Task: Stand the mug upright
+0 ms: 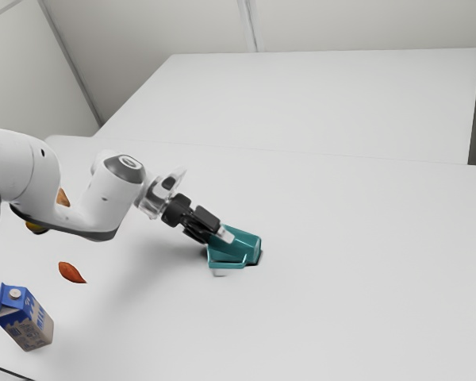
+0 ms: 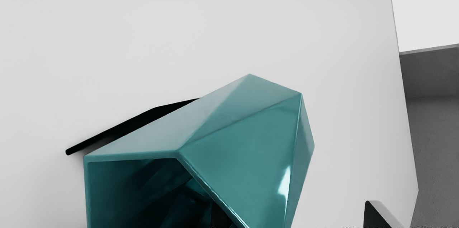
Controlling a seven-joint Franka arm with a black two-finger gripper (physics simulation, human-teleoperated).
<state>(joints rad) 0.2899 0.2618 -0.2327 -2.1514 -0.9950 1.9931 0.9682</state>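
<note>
The teal faceted mug (image 1: 246, 244) lies on its side on the table, its base toward the exterior view's right and its handle toward the front. My gripper (image 1: 220, 244) is down at the mug's mouth end, tilted, with a pale fingertip against or just in front of the mug's upper side. In the wrist view the mug (image 2: 244, 142) shows its dark open mouth and slanted outer faces. One fingertip of my gripper (image 2: 229, 221) stands apart from the mug's wall; the other is hidden. The gripper is open.
A blue and beige milk carton (image 1: 25, 319) stands at the exterior view's lower left. An orange-red leaf-shaped piece (image 1: 71, 273) lies behind it, and other orange and yellow items (image 1: 62, 198) are partly hidden by the arm. A white table (image 1: 365, 317) extends around the mug.
</note>
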